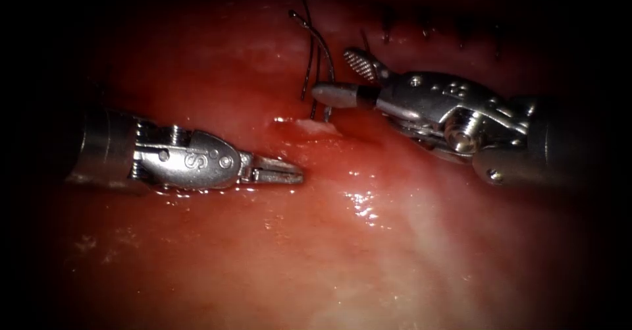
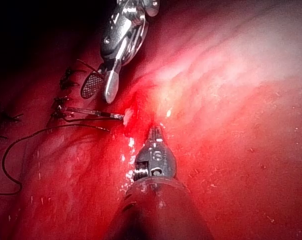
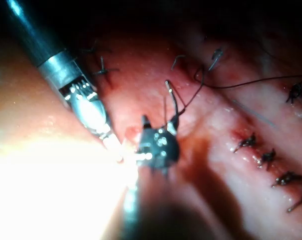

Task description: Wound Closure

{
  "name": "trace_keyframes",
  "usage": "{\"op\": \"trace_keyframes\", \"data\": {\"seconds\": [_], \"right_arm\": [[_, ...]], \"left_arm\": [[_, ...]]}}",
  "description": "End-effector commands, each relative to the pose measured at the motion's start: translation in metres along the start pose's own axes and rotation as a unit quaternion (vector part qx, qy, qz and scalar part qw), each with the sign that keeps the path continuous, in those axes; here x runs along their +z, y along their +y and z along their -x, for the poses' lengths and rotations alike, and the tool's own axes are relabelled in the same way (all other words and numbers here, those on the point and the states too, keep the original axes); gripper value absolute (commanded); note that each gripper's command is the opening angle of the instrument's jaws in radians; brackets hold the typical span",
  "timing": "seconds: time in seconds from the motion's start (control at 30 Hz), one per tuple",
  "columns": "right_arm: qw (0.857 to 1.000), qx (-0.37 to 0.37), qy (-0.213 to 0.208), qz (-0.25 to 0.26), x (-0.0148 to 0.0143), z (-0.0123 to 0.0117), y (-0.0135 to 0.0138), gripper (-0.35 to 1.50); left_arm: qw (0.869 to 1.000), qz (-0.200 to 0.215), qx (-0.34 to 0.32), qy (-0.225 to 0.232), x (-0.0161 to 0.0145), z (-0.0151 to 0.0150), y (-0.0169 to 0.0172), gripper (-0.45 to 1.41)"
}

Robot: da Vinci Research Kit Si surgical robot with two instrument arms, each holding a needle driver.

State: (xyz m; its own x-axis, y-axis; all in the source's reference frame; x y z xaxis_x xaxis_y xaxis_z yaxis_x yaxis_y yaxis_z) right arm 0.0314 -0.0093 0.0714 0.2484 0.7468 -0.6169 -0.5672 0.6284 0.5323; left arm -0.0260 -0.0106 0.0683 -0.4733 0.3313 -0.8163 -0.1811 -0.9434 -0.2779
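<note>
Right arm's dark wristed tool [image 3: 158, 145] over glistening red tissue [image 3: 220, 165], thin dark thread [image 3: 190, 97] rising from it; left arm's silver shafted tool [image 3: 93, 115] near; row of black knotted stitches [image 3: 268, 157] beyond.

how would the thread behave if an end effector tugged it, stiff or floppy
Probably floppy: the thread lies in a loose curve on the tissue. Its short ends stand up, so slightly springy. Likely slippery, since the tissue glistens wet.

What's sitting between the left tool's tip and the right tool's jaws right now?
Endoscope view: between the left tool and right tool lie wet tissue, a pale raised fleck, and thread ends.
</note>
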Motion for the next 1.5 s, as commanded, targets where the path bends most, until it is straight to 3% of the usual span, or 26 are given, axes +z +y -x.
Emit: {"op": "trace_keyframes", "data": {"seconds": [0.03, 0.27, 0.4, 0.5, 0.53, 0.57, 0.63, 0.67, 0.77, 0.87, 1.07, 1.23, 1.4, 1.5], "right_arm": [[1.000, 0.011, -0.003, 0.003, 0.0018, -0.0007, 0.0008, 0.73], [0.999, 0.013, -0.032, -0.008, 0.0037, -0.0021, 0.0023, 0.73], [0.999, 0.012, -0.042, -0.012, 0.0047, -0.0023, 0.0023, 0.96], [0.998, 0.011, -0.050, -0.025, 0.0053, -0.0022, 0.0019, 0.88], [0.998, 0.010, -0.053, -0.029, 0.0054, -0.0021, 0.0018, 0.79], [0.998, 0.009, -0.054, -0.032, 0.0055, -0.0020, 0.0016, 0.49], [0.997, 0.005, -0.059, -0.040, 0.0054, -0.0018, 0.0015, -0.35], [0.997, 0.001, -0.063, -0.042, 0.0052, -0.0017, 0.0014, -0.35], [0.993, 0.077, -0.085, -0.012, 0.0048, -0.0016, 0.0013, -0.35], [0.992, 0.092, -0.089, -0.009, 0.0045, -0.0016, 0.0012, -0.35], [0.994, 0.104, -0.040, -0.016, 0.0044, -0.0014, 0.0004, -0.35], [0.997, -0.037, 0.059, -0.027, 0.0040, -0.0021, 0.0000, -0.35], [0.982, -0.160, 0.090, -0.041, 0.0036, -0.0034, 0.0000, -0.35], [0.977, -0.184, 0.100, -0.049, 0.0033, -0.0036, -0.0002, -0.35]], "left_arm": [[1.000, 0.000, 0.000, 0.001, 0.0008, 0.0002, 0.0001, -0.45], [1.000, 0.001, 0.000, 0.001, 0.0008, 0.0002, 0.0001, -0.45], [1.000, 0.002, 0.001, 0.000, 0.0009, 0.0003, 0.0002, -0.45], [1.000, 0.002, 0.001, 0.000, 0.0009, 0.0003, 0.0002, -0.45], [1.000, 0.002, 0.001, 0.000, 0.0009, 0.0003, 0.0002, -0.45], [1.000, 0.002, 0.001, 0.000, 0.0009, 0.0003, 0.0002, -0.45], [1.000, 0.002, 0.001, 0.000, 0.0009, 0.0003, 0.0002, -0.45], [1.000, 0.002, 0.001, 0.000, 0.0009, 0.0003, 0.0002, -0.45], [1.000, 0.002, 0.001, 0.000, 0.0009, 0.0003, 0.0002, -0.45], [1.000, 0.003, 0.001, -0.001, 0.0009, 0.0003, 0.0002, -0.45], [1.000, 0.004, 0.001, -0.001, 0.0010, 0.0004, 0.0002, -0.45], [1.000, 0.005, 0.002, 0.000, 0.0010, 0.0004, 0.0003, -0.45], [1.000, 0.005, 0.002, 0.000, 0.0010, 0.0004, 0.0003, -0.43], [1.000, 0.005, 0.002, 0.000, 0.0011, 0.0004, 0.0003, -0.43]]}}
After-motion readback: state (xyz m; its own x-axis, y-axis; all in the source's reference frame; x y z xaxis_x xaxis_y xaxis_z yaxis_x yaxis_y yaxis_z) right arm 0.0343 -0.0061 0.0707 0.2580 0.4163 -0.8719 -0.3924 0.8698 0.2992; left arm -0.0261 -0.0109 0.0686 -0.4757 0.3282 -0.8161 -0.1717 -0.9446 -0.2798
